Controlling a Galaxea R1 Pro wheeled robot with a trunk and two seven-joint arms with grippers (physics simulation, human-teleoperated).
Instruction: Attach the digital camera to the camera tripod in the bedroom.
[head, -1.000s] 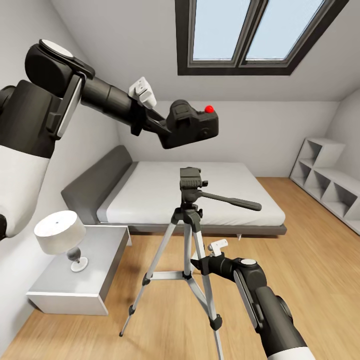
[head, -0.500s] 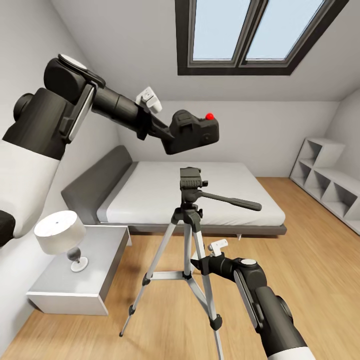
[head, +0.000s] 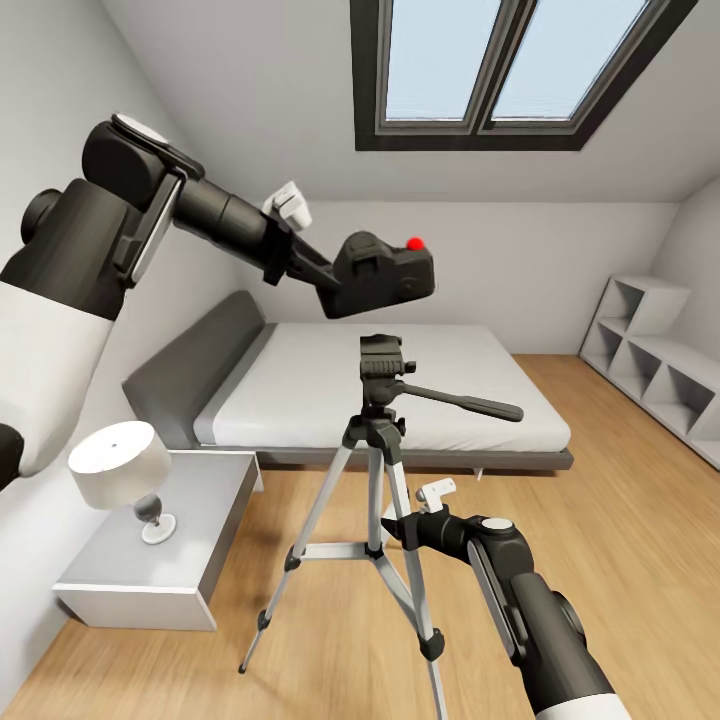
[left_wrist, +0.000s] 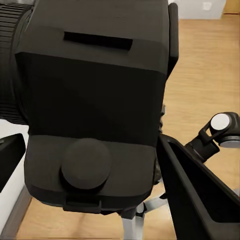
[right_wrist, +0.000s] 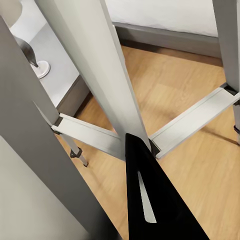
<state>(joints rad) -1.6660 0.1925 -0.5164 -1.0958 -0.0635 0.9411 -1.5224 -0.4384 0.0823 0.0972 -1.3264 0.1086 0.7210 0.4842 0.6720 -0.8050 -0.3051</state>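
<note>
Head view: my left gripper (head: 335, 283) is clamped on the digital camera (head: 385, 275), held tilted above the camera tripod (head: 380, 440) head, apart from it, red button up. Left wrist view: camera's dark body, a finger (left_wrist: 200, 195) on each side. My right gripper (head: 400, 528) sits by a tripod leg; one finger (right_wrist: 150, 195) visible, spread unclear.

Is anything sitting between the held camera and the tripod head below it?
No. In the head view the digital camera hangs above the tripod head with just open air between, the bed behind.
</note>
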